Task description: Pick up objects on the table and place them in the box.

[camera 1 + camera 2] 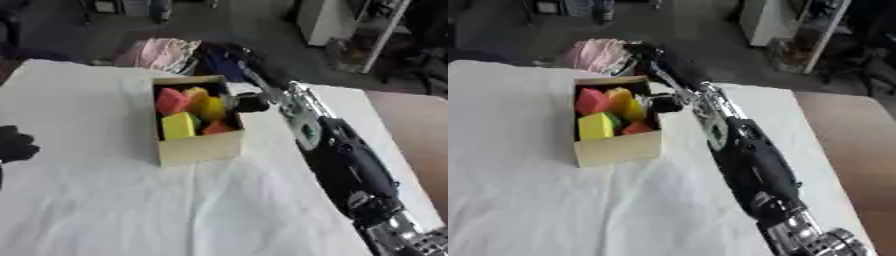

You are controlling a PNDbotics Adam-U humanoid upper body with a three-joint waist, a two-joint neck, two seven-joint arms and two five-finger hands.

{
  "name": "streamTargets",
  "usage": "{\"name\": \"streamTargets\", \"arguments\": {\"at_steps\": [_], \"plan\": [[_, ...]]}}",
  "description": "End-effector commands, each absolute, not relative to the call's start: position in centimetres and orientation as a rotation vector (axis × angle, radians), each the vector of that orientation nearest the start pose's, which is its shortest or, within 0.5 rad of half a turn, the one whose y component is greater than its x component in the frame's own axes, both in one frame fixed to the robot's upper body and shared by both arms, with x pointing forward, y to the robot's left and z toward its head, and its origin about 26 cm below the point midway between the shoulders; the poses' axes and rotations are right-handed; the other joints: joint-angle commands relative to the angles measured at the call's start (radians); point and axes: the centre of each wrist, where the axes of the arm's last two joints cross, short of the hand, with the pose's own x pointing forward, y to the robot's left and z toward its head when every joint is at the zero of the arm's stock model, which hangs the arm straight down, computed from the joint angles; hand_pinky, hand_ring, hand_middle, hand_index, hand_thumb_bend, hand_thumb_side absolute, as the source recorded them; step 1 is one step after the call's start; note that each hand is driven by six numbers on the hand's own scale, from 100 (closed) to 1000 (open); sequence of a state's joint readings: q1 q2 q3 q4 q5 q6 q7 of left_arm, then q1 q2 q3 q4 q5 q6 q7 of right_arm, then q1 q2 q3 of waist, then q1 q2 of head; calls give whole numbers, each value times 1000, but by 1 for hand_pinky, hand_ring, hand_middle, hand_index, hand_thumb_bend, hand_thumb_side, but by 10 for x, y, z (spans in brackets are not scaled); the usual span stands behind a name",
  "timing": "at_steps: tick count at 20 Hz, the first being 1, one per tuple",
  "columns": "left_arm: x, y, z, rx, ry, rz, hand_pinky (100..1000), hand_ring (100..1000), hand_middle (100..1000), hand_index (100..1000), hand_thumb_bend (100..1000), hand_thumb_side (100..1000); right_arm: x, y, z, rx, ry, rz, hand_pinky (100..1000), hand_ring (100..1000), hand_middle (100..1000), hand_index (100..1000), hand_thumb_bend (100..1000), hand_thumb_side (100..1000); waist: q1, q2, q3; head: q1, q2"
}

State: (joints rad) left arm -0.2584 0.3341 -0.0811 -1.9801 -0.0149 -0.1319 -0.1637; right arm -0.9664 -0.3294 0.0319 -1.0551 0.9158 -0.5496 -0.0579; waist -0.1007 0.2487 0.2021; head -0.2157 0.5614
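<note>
White cloth [131, 210] is spread over the table, wrinkled, with dim room clutter and a pink bundle [162, 52] seen beyond the box. Cardboard box [199, 147] is set near the middle of the cloth, open top up, so it can be reached from above. Inside the box, coloured blocks are packed close: a red block [171, 101] at the back left, a yellow block [178, 125] at the front left, a yellow-orange piece [210, 107] behind it, a red-orange piece [217, 128] at the front right.

Right hand [249, 102] is held at the box's right rim, the arm stretched in from the lower right, likely there after a drop into the box. Its fingers are too dark and blurred to be read; whether anything is held cannot be told. Left hand [16, 144] is seen far left of the box at the picture edge, fingers appearing spread, nothing held, probably parked out of the way.

No loose objects are seen on the cloth around the box, so the task is judged near done.
</note>
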Motion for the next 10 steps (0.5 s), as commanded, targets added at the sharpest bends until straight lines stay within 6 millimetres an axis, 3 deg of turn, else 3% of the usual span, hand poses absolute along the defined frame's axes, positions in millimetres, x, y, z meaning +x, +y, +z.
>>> {"name": "streamTargets", "arguments": {"at_steps": [1, 5, 6, 7, 10], "plan": [[295, 251, 185, 53, -2298, -649, 780, 731, 702, 848, 100, 622, 465, -252, 251, 1154, 2861, -1484, 789, 747, 828, 1000, 100, 418, 5, -34, -18, 25, 8], [294, 254, 183, 71, -2291, -629, 780, 731, 703, 847, 100, 623, 450, -262, 240, 1115, 2917, -1344, 769, 725, 810, 1000, 100, 457, 10, -37, -66, 58, 20], [294, 254, 183, 75, -2289, -626, 779, 731, 703, 847, 100, 624, 445, -266, 236, 1088, 2955, -1293, 761, 715, 805, 1000, 100, 556, 11, -38, -78, 66, 23], [293, 255, 182, 78, -2286, -623, 780, 732, 703, 847, 100, 624, 437, -269, 235, 1017, 3035, -1219, 759, 713, 801, 1000, 100, 470, 12, -40, -88, 73, 27], [292, 257, 179, 84, -2276, -613, 780, 732, 703, 847, 100, 626, 409, -279, 243, 667, 3330, -1038, 738, 683, 780, 1000, 100, 470, 15, -47, -123, 96, 44]]}}
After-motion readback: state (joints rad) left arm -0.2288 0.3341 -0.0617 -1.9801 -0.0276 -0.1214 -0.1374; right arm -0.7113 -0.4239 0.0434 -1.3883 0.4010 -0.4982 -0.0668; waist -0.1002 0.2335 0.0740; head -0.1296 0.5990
